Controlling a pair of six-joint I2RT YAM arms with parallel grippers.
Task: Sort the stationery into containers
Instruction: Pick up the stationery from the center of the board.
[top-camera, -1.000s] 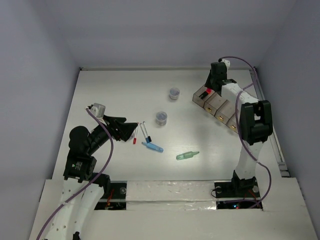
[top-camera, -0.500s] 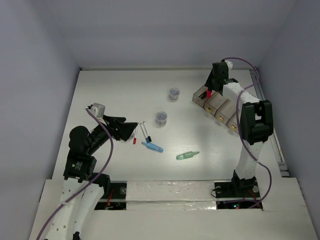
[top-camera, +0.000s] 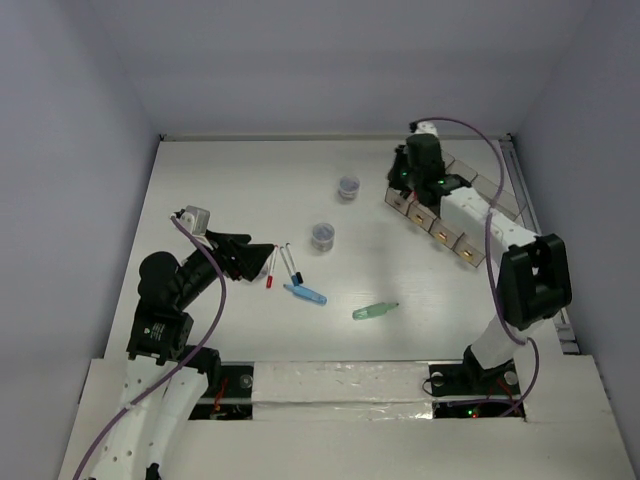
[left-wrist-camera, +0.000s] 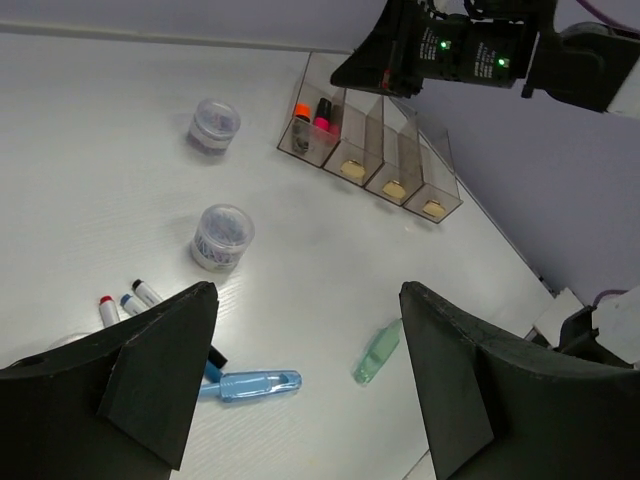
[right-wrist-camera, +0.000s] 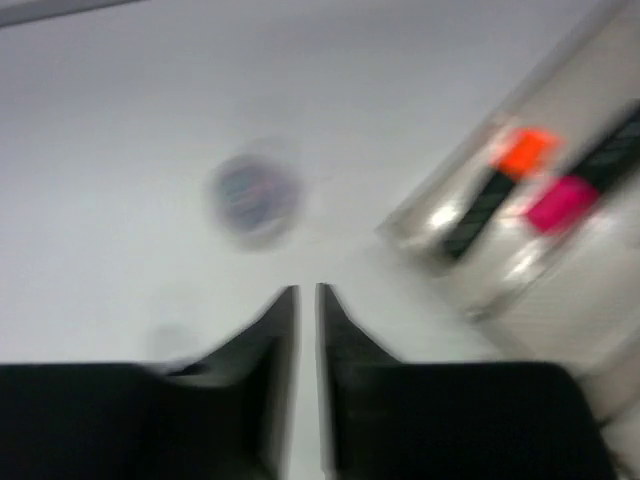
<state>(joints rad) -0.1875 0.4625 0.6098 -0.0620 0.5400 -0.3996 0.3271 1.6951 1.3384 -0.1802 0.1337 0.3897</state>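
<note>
The containers are four joined smoky bins (top-camera: 446, 222), also in the left wrist view (left-wrist-camera: 385, 160). The end bin holds the orange highlighter (left-wrist-camera: 301, 112) and the pink-black highlighter (left-wrist-camera: 323, 110); both show blurred in the right wrist view, orange (right-wrist-camera: 525, 150) and pink (right-wrist-camera: 560, 200). My right gripper (top-camera: 400, 180) hovers at that bin's end, shut and empty (right-wrist-camera: 307, 300). My left gripper (top-camera: 258, 256) is wide open (left-wrist-camera: 310, 340) to the left of the two white pens (top-camera: 280, 265), the light-blue marker (top-camera: 306, 294) and the green tube (top-camera: 375, 311).
Two small round pots stand mid-table, one farther back (top-camera: 348, 186) and one nearer (top-camera: 322, 236). The farther pot lies just ahead of my right fingers (right-wrist-camera: 255, 195). Walls enclose the table on three sides.
My right gripper swung from behind the end bin to its left front side. The pink highlighter seen at its tips before now stands in the bin. The left arm has not moved.
</note>
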